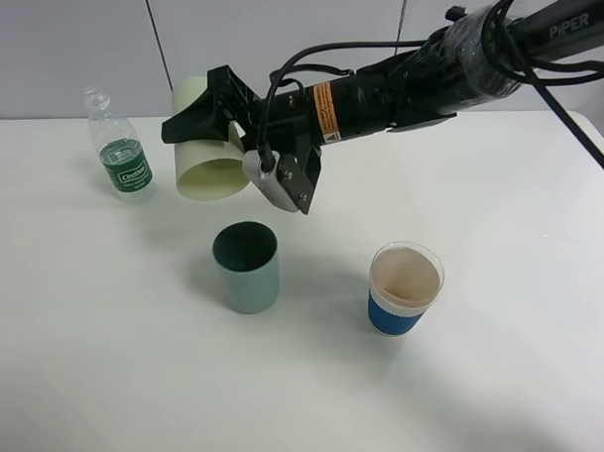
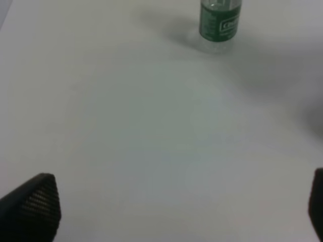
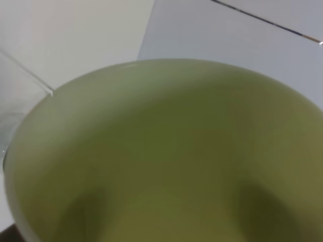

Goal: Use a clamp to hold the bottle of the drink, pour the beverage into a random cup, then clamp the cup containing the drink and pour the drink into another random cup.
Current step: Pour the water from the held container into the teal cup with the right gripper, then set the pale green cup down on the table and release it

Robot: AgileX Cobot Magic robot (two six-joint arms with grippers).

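Observation:
My right gripper [image 1: 192, 131] reaches across from the right and is shut on the pale yellow-green tumbler [image 1: 208, 155], the cup containing the drink. It holds the tumbler tipped on its side, mouth facing down and forward, above and behind the squat teal cup [image 1: 247, 268]. The tumbler's inside [image 3: 161, 151] fills the right wrist view; I cannot make out the beverage in it or any stream. The bottle [image 1: 121, 148] stands upright at the far left, its green label [image 2: 219, 20] also in the left wrist view. My left gripper [image 2: 180, 201] is open over bare table, its fingertips [image 2: 35, 206] far apart.
A blue-sleeved paper cup [image 1: 404, 289] stands to the right of the teal cup. Everything rests on a white table [image 1: 109, 391] with a pale wall behind. The right arm and its cables stretch across the upper right of the high view.

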